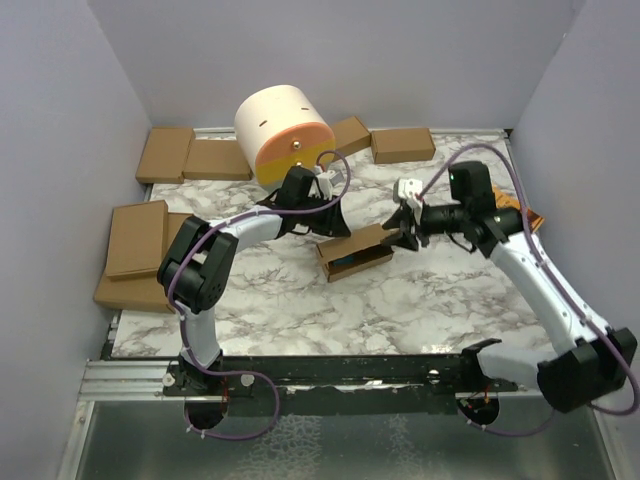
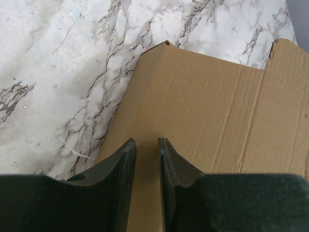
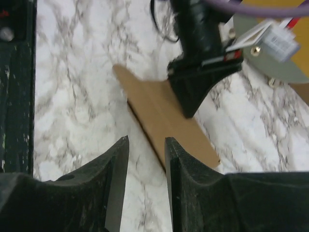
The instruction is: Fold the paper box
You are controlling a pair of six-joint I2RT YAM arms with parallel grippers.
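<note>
The paper box (image 1: 352,253) lies partly folded in the middle of the marble table, a low open brown tray with a flap toward the back. My left gripper (image 1: 328,230) comes down on its far left flap. In the left wrist view its fingers (image 2: 146,141) stand a narrow gap apart over the flat cardboard (image 2: 207,111), with nothing between them. My right gripper (image 1: 398,237) is high above the table. Its fingers (image 3: 146,139) are slightly apart over bare marble, well clear of the cardboard flap (image 3: 154,111), where the left gripper's tip (image 3: 193,92) rests.
A white and orange cylinder (image 1: 283,135) stands at the back. Ready-made brown boxes lie at the back left (image 1: 190,155), back right (image 1: 403,145) and stacked on the left (image 1: 135,245). An orange booklet (image 1: 522,212) lies behind the right arm.
</note>
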